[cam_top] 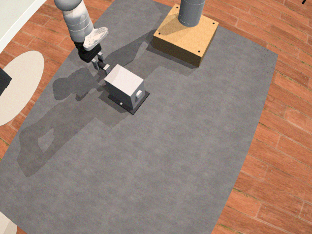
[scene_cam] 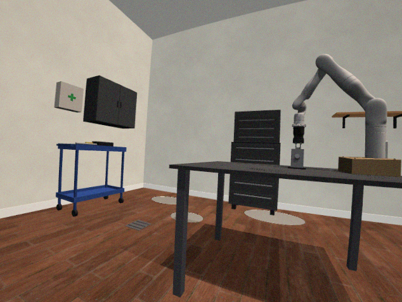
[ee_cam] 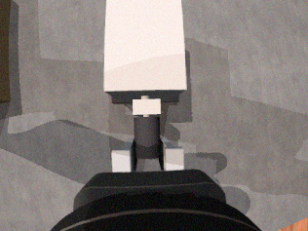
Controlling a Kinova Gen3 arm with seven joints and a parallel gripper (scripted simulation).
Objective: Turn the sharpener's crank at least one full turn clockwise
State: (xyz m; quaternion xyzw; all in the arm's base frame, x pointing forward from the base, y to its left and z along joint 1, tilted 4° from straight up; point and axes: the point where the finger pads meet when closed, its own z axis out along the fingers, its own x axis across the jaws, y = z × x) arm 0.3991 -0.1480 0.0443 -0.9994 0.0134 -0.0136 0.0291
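Sharpener (cam_top: 123,83): pale grey box on a dark base plate (cam_top: 142,100), sitting on the grey table top (cam_top: 161,156), toward the far-left part in top view. Also seen in ext. view (scene_cam: 297,158) and wrist view (ee_cam: 145,35).
Sharpener details: round pale knob (cam_top: 139,94) on one side face; small pale dot (cam_top: 121,103) low on the adjoining face.
Crank (ee_cam: 146,132): on the box side facing the gripper; dark cylindrical handle w/ a small pale block (ee_cam: 146,106) between it and the box. In top view the handle (cam_top: 102,65) shows just beside the box's upper-left corner.
Gripper (ee_cam: 146,159): partly closed, clamped on the crank handle; handle sits between the two pale fingertips in wrist view. Top view (cam_top: 100,66) and ext. view (scene_cam: 297,146) show it at the box's far-left side, pointing down.
Arm (scene_cam: 344,81): white, arches up and over from its column to the sharpener; wrist hangs vertical above the box in ext. view.
Arm base: wooden block (cam_top: 176,43) w/ dark screw dots at corners, on the table's far side, right of sharpener, well apart from it.
Table legs (scene_cam: 180,227): dark, on red-brown plank floor (scene_cam: 81,253).
Room, ext. view: blue cart (scene_cam: 76,175) at left wall; dark wall cabinet (scene_cam: 110,102); white first-aid box (scene_cam: 68,96) w/ green cross; dark drawer unit (scene_cam: 256,155) behind the table; wood shelf (scene_cam: 354,114) on the far wall at right.
Floor marks: pale round patches (scene_cam: 274,217) near the drawer unit.
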